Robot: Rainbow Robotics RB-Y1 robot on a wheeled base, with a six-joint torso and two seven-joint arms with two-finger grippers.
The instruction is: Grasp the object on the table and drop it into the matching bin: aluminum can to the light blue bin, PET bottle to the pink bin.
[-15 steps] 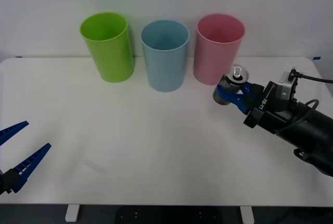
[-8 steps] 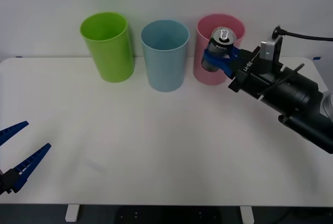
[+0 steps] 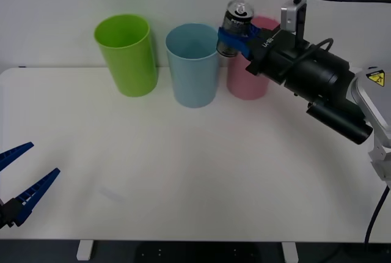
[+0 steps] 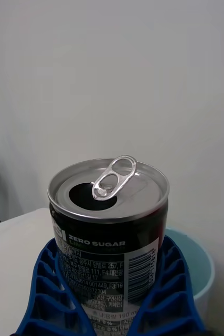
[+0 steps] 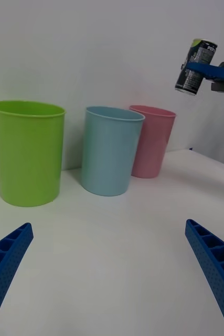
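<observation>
Above the bins' rims, the right gripper [image 3: 235, 35] clamps the can [image 3: 235, 20] by its dark band, long axis roughly upright with the top tipped slightly. The can hangs between the pink bin [image 3: 244, 82] and the light blue bin [image 3: 193, 67], whose mouth lies just to its left. The right arm stretches in high from the right. The left gripper [image 3: 23, 180] waits spread wide, near the table's [image 3: 195, 171] front-left edge.

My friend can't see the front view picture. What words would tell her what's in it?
The right gripper holds a small black metal drink can in the air between the tall light blue plastic bin and the pink plastic bin. A lime green bin stands beside them on the white table, and the left gripper waits open.
</observation>
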